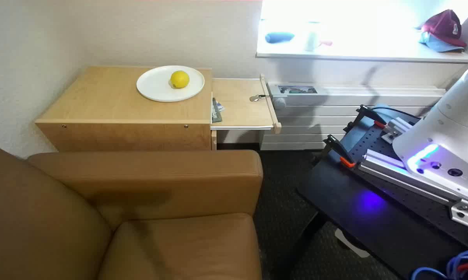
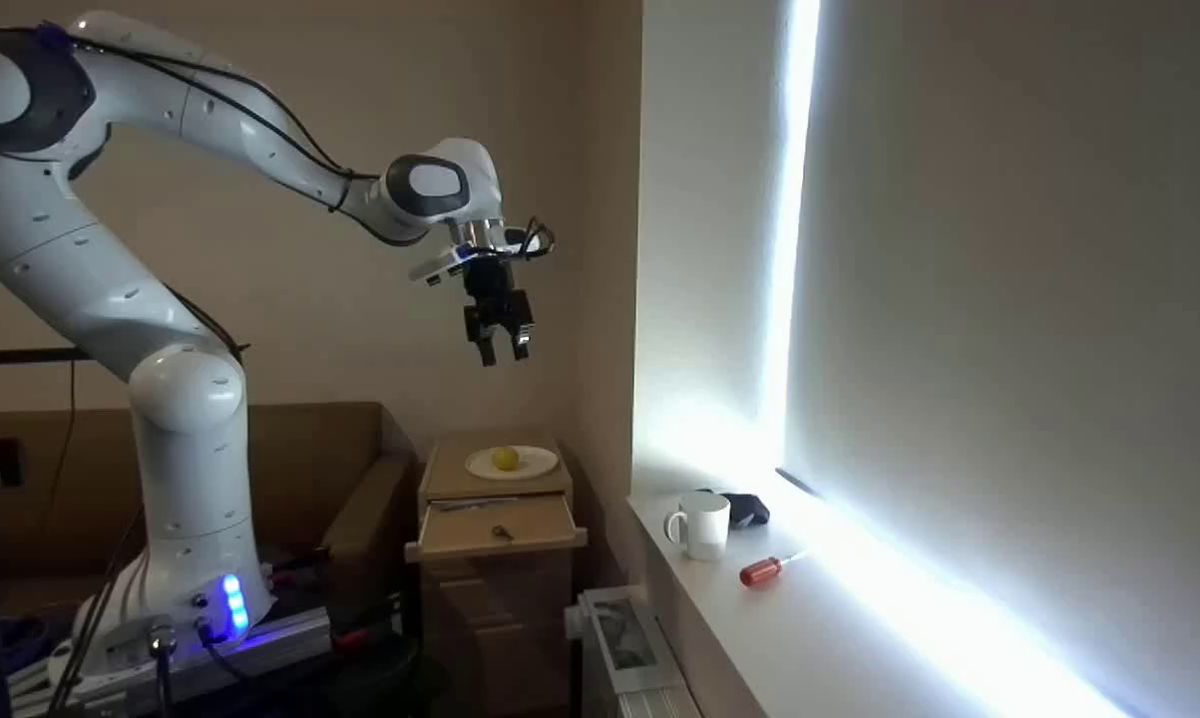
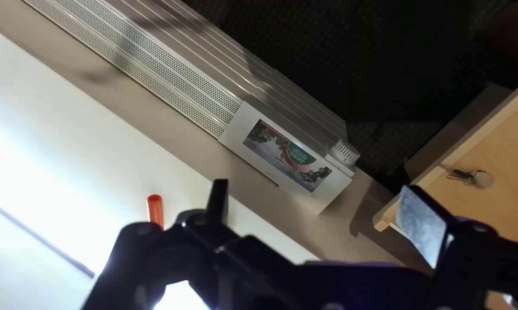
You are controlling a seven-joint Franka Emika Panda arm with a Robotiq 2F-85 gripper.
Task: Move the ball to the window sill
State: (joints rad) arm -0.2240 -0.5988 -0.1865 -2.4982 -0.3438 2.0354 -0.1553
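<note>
The small yellow ball (image 1: 179,79) rests on the round white plate (image 1: 152,85) on top of the wooden cabinet. Ball (image 2: 506,458) and plate (image 2: 542,462) also show in an exterior view; neither shows in the wrist view. The white window sill (image 1: 362,52) is washed out by bright light; it runs along the right in an exterior view (image 2: 759,638) and fills the left of the wrist view (image 3: 125,172). My gripper (image 2: 505,357) hangs pointing down, high above the cabinet and sill level. In the wrist view its fingers (image 3: 319,211) are wide apart with nothing between them.
A white mug (image 2: 705,526), a red screwdriver (image 2: 761,571) and a dark item (image 2: 746,510) are on the sill. Caps (image 1: 444,31) lie at its far end. An open drawer (image 1: 241,105) juts from the cabinet (image 1: 101,101). A radiator (image 3: 280,155) is below the sill; a brown sofa (image 1: 160,167) stands nearby.
</note>
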